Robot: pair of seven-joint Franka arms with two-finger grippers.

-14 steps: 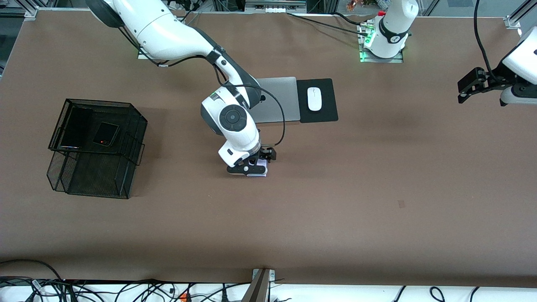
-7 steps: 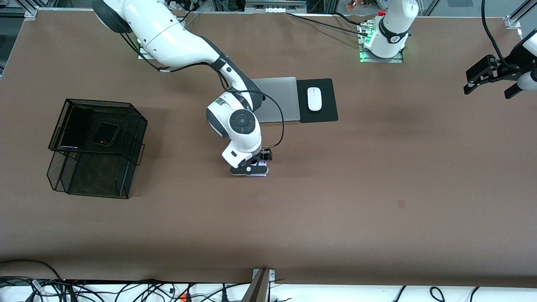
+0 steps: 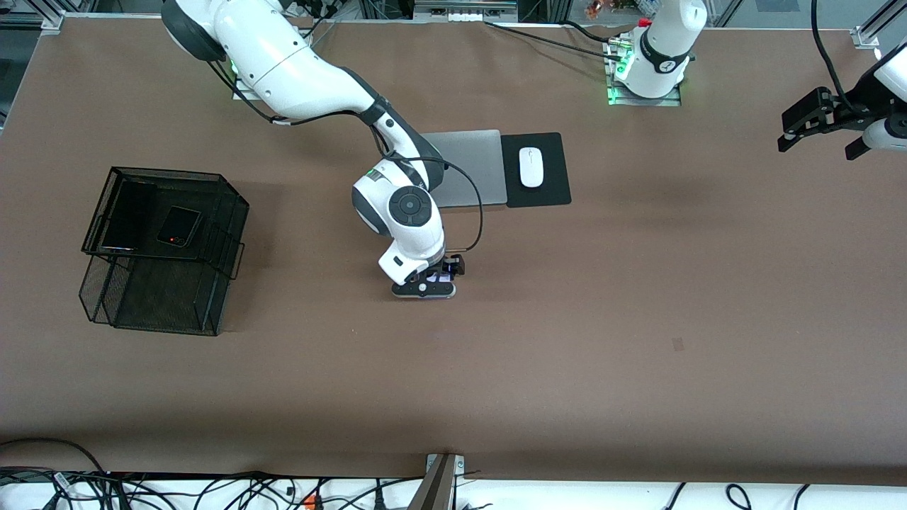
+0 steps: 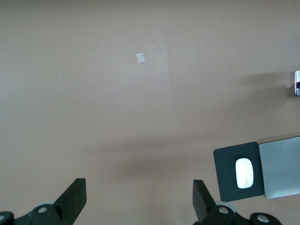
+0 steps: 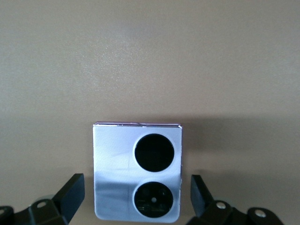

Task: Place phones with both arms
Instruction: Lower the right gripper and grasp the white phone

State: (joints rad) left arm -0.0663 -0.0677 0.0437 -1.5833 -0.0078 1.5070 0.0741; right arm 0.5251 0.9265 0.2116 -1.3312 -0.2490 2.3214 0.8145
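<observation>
Right pincer (image 3: 424,285) hangs low over the lavender phone (image 5: 136,171), fingers (image 5: 70,194) spread wide either side of it, not yet touching. We see the phone flat on the counter (image 3: 567,340), near mid-counter, nearer the front camera than the laptop (image 3: 471,166). Left pincer (image 3: 825,124) waits, wide and empty, over the counter at the left arm's end. Slim black phone (image 3: 127,216) and small black phone (image 3: 178,226) already lie on the wire tray (image 3: 227,212). We judge: third pickup in hand; next, lower, close on the phone's edges. No legible writing.
</observation>
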